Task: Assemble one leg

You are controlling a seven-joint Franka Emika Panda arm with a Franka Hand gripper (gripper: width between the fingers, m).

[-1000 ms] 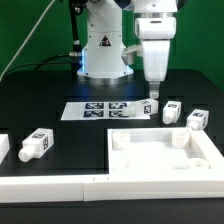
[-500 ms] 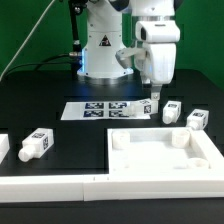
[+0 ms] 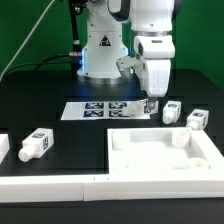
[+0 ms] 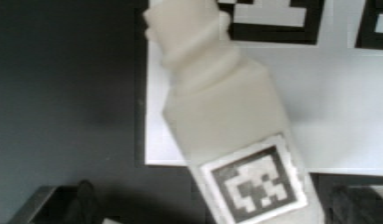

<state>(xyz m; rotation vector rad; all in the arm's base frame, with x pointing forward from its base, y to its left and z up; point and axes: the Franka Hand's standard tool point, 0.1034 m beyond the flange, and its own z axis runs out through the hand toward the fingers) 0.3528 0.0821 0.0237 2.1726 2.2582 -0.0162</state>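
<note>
Lowered since a second ago, our end effector (image 3: 151, 98) straddles the leg (image 3: 150, 107), jaws spread and gripping nothing. We see the leg at the marker board's (image 3: 100, 109) end, toward the exterior view's right, on the black surface (image 3: 40, 100).

Leg (image 3: 151, 106) under jaws, by marker board (image 3: 95, 110)

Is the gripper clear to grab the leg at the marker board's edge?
Probably yes: the gripper hangs open right over that leg, with nothing in between. The other legs lie apart from it.
</note>
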